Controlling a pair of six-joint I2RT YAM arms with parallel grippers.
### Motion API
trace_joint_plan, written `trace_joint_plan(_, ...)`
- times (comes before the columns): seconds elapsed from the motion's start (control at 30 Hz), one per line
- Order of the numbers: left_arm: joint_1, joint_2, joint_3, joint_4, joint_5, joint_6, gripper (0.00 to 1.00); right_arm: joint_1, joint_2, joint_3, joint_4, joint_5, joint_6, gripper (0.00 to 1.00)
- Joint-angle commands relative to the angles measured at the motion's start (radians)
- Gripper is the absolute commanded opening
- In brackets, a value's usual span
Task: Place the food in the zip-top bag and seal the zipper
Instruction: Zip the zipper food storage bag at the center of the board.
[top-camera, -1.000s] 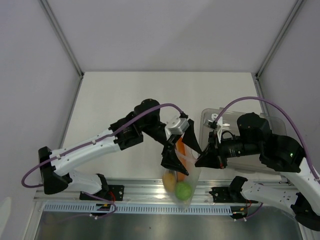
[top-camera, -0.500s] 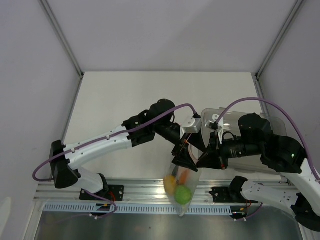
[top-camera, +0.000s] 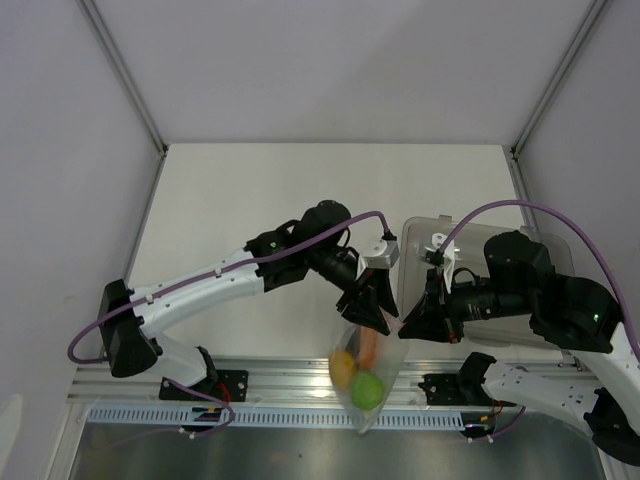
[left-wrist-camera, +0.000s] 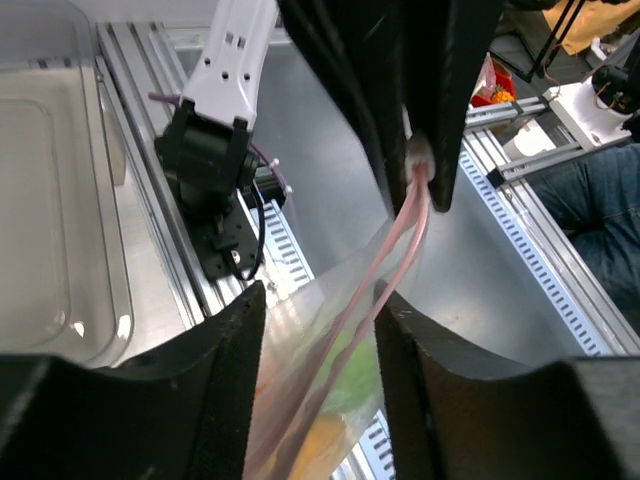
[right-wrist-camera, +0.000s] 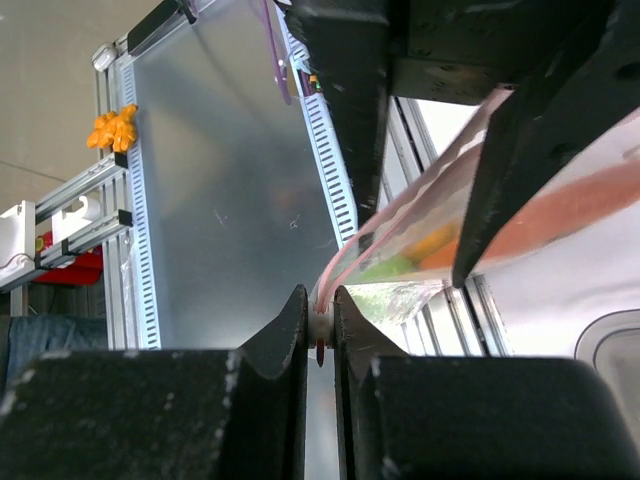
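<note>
The zip-top bag (top-camera: 362, 402) hangs over the table's near edge between my two grippers. Inside it I see the yellow-orange fruit (top-camera: 342, 367), the green fruit (top-camera: 366, 389) and the long orange carrot; the dark-green bit is hidden. My right gripper (top-camera: 408, 326) (right-wrist-camera: 320, 300) is shut on the white end piece of the zipper (right-wrist-camera: 400, 225). My left gripper (top-camera: 372, 312) (left-wrist-camera: 320, 296) straddles the bag's top, jaws apart, with the pink zipper (left-wrist-camera: 405, 250) running between its fingers (left-wrist-camera: 215, 380) up to the right gripper.
A rigid clear tray (top-camera: 412, 238) sits on the table behind the right arm, and also shows in the left wrist view (left-wrist-camera: 110, 300). Aluminium rails (top-camera: 270, 378) and a slotted cable duct (top-camera: 280, 415) run along the near edge under the bag.
My left gripper has moved down and partly closed, close to the right gripper. The right gripper shifted slightly right. The bag now hangs straighter and lower.
</note>
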Motion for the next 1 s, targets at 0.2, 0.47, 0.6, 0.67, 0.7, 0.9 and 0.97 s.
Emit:
trace_joint_plan(0.2, 0.016, -0.089, -0.084, -0.050, -0.154, 0.018, 0.28, 0.001, 0.001, 0.032, 0.057, 0.028, -0.027, 0.00)
trace_joint_plan(0.47, 0.021, -0.219, -0.184, -0.021, -0.326, -0.103, 0.01, 0.001, 0.014, 0.000, 0.114, 0.127, 0.011, 0.00)
trace_joint_plan(0.6, 0.021, -0.287, -0.227, -0.012, -0.406, -0.170, 0.01, 0.001, 0.011, -0.019, 0.118, 0.190, 0.042, 0.33)
trace_joint_plan(0.67, 0.021, -0.319, -0.226, -0.019, -0.456, -0.218, 0.01, 0.001, -0.002, -0.038, 0.143, 0.213, 0.062, 0.53)
trace_joint_plan(0.7, 0.021, -0.327, -0.226, -0.027, -0.475, -0.232, 0.01, 0.001, -0.008, -0.048, 0.164, 0.223, 0.068, 0.59)
trace_joint_plan(0.9, 0.021, -0.394, -0.207, -0.108, -0.604, -0.339, 0.01, 0.003, -0.060, -0.141, 0.264, 0.267, 0.120, 0.73)
trace_joint_plan(0.97, 0.021, -0.415, -0.215, -0.099, -0.595, -0.357, 0.01, 0.001, -0.075, -0.187, 0.316, 0.266, 0.134, 0.71)
